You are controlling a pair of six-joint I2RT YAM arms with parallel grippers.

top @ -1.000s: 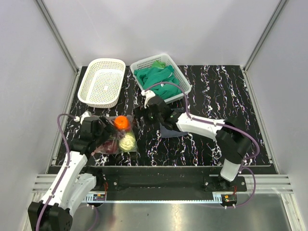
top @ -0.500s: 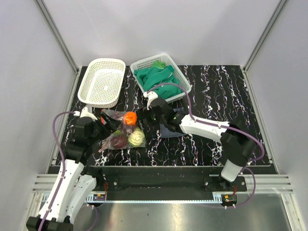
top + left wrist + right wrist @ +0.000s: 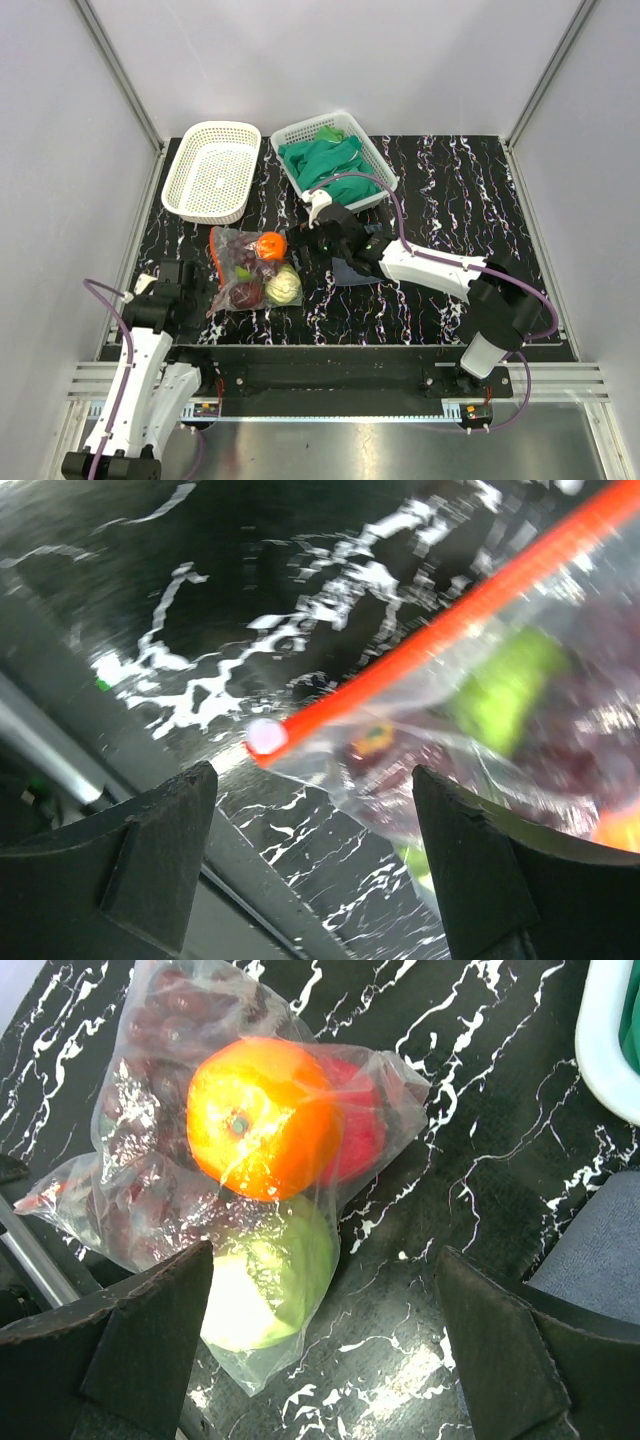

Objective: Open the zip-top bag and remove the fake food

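My left claw and right claw, apart, empty: pinching the zip-top bag over fake food risks tearing.

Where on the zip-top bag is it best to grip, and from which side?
Grip the orange-red zip strip of the zip-top bag, coming from the left: the strip lies bare along that edge, while the fake food bulges behind it.
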